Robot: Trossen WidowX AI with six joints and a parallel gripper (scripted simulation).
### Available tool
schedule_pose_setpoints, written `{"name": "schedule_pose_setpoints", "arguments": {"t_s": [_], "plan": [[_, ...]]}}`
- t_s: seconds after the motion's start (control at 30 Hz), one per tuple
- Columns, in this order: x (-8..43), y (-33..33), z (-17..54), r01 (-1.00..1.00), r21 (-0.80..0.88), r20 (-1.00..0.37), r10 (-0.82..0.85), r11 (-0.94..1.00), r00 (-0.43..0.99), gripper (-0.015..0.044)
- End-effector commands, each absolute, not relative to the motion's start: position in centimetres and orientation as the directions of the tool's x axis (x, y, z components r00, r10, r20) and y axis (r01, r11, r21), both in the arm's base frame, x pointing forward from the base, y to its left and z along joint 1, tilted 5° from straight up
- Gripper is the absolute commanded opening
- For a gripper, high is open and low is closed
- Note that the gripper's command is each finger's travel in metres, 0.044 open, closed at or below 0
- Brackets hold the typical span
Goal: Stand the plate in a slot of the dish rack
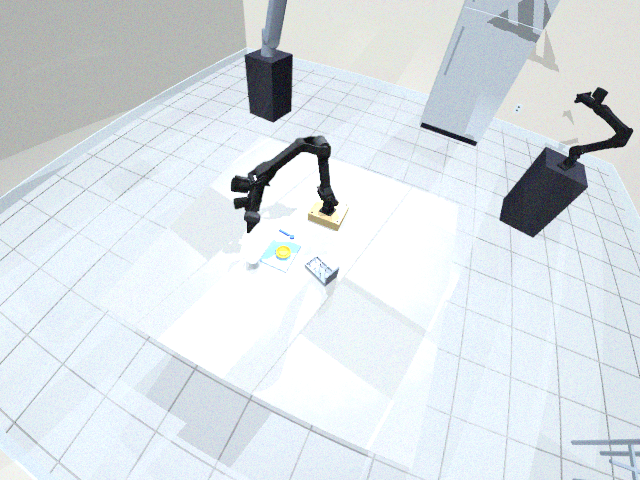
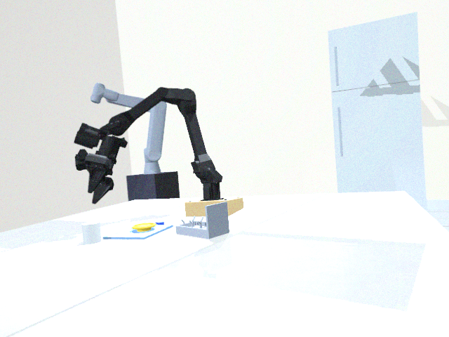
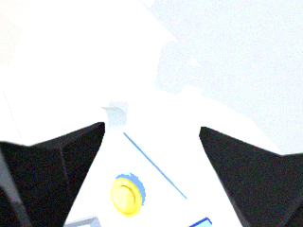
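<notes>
The yellow plate (image 1: 283,252) (image 2: 144,227) (image 3: 127,197) lies flat, face up, on a square blue-edged mat (image 1: 271,251) (image 2: 125,237). The grey dish rack (image 1: 332,275) (image 2: 217,220) stands beside the mat, with a tall panel at one end and thin upright rails inside. A corner of it shows at the bottom left of the wrist view. My gripper (image 1: 249,230) (image 2: 92,197) (image 3: 153,129) is open and empty, pointing down. It hangs high above the table, off to the cup's side of the plate. No slot of the rack shows clearly.
A whitish cup (image 1: 252,256) (image 2: 91,232) (image 3: 115,118) stands by the mat's edge, on the side away from the rack. A small blue utensil (image 1: 286,234) (image 2: 159,223) lies behind the mat. The arm's wooden base (image 1: 325,220) (image 2: 214,208) is behind the rack.
</notes>
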State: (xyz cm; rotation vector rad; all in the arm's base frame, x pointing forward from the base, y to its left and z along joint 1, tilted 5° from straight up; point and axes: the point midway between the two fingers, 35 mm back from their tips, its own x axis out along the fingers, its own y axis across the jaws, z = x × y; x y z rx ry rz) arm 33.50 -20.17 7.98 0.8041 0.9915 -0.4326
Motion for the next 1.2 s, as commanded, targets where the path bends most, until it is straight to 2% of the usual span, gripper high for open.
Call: {"name": "schedule_pose_setpoints", "arguments": {"t_s": [0.0, 0.6, 1.03, 1.17], "plan": [[33.9, -18.2, 7.3, 0.608, 0.333, -0.898, 0.046, 0.721, 0.438, 0.04], [33.5, -9.6, 4.9, 0.245, 0.093, -0.986, 0.055, 0.965, 0.155, 0.04], [31.7, -4.7, 4.2, -0.108, -0.019, -0.999, -0.022, 0.994, -0.026, 0.04], [31.4, -4.1, 4.1, -0.148, -0.027, -0.998, -0.034, 0.989, -0.043, 0.04]]}}
